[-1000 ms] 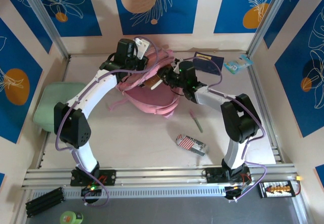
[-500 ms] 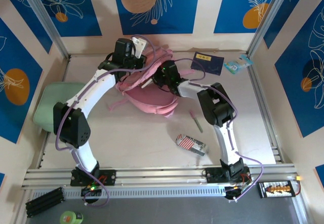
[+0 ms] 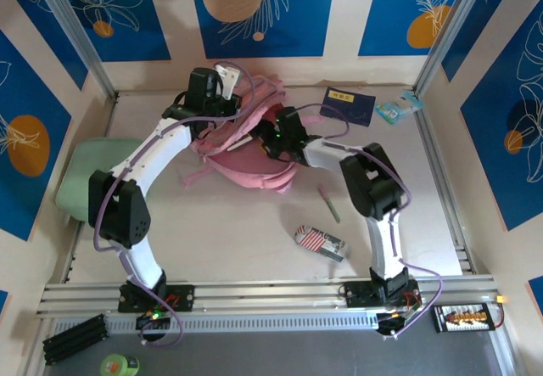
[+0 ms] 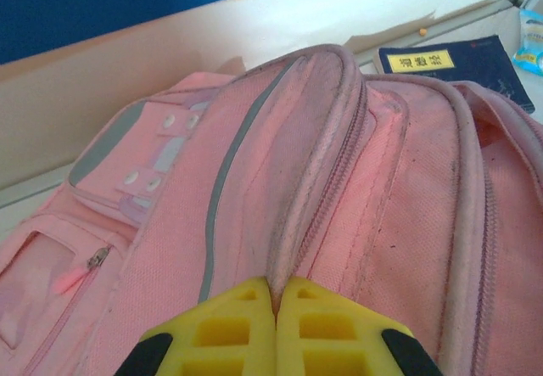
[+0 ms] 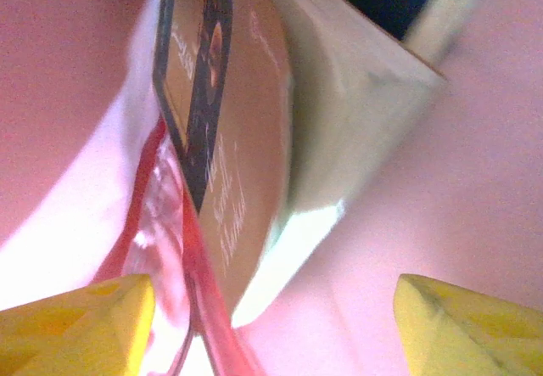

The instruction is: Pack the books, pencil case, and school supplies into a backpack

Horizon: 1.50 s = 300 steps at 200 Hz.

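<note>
**Notebook in the backpack, right end effector released**

Blue panels point(image 3: 254, 2) with leaf prints walled the pale bench point(image 3: 237, 232) on three sides. The pink backpack point(image 3: 254, 162) lay at the far middle of the bench, and both of your arms bent in over it.

Your left end effector point(image 4: 276, 312) was clenched on the backpack. In its wrist view the two yellow fingers point(image 4: 229, 333) met, with a ridge of pink fabric beside a zipper nipped between them.

Your right end effector point(image 5: 271, 321) sat inside the bag's opening, pink fabric all around it, and it was released. Its yellow fingertips point(image 5: 76, 321) stood wide apart at the lower corners of the wrist view, with no grip on anything. Ahead of them the tan-and-black notebook point(image 5: 242, 147) stood on edge against a pale block point(image 5: 339, 138) that looked like page edges. You could not tell from there what that block belonged to.

From above, one navy book point(image 3: 348, 105) with a pale label lay flat on the bench near the backpack's far right. A small light-blue packet point(image 3: 399, 109) lay to the right of the book. The green pen point(image 3: 329, 204) lay near the backpack's near-right edge, apart from it. The striped pencil case point(image 3: 321, 242) lay close to the pen, nearer the arm bases. The mint-green case point(image 3: 85, 176) sat at the left edge, well apart from the backpack.
</note>
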Each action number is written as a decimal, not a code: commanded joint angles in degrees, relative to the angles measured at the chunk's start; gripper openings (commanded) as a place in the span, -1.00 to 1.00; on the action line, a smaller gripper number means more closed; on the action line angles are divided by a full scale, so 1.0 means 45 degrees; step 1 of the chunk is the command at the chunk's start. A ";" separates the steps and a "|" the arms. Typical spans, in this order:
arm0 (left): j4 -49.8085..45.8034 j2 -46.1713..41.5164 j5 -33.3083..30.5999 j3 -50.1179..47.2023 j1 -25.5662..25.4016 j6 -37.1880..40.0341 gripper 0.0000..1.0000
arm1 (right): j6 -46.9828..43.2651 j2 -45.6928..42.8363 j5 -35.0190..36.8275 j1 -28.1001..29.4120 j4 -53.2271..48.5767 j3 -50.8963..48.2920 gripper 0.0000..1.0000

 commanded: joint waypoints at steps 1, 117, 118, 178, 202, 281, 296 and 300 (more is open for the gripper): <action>0.1045 -0.0817 -0.0201 -0.0616 0.0345 -0.0234 -1.00 | -0.0980 -0.2603 -0.0104 -0.0439 -0.0371 -0.1510 0.50; 0.1397 -0.4350 0.1563 -0.6123 0.0361 -0.2655 0.62 | -0.5794 -0.1577 0.1376 -0.5858 -0.7366 0.2460 0.63; 0.1406 -0.4365 0.1574 -0.6144 0.0354 -0.2694 0.64 | -0.5836 -0.1456 0.1386 -0.5891 -0.7361 0.2536 0.63; 0.0969 -0.4839 0.1180 -0.6237 0.0362 -0.3469 0.90 | -0.5974 0.2552 0.1670 -0.6932 -0.7840 0.6943 0.63; 0.1075 -0.4825 0.1032 -0.6142 0.0360 -0.3764 0.96 | -0.5540 0.3840 0.1279 -0.7278 -0.8124 0.8373 0.63; 0.0645 -0.4159 0.2379 -0.5397 0.0367 -0.4075 0.99 | -0.4544 0.5791 0.1161 -0.7453 -1.0603 1.0687 0.62; 0.0692 -0.3941 0.2774 -0.5254 0.0349 -0.4275 0.99 | -0.4118 0.5378 0.1200 -0.7362 -1.0976 1.0002 0.61; 0.0730 -0.3882 0.2881 -0.5220 0.0333 -0.4363 0.99 | -0.4013 0.5195 0.1194 -0.7313 -1.0997 0.9708 0.61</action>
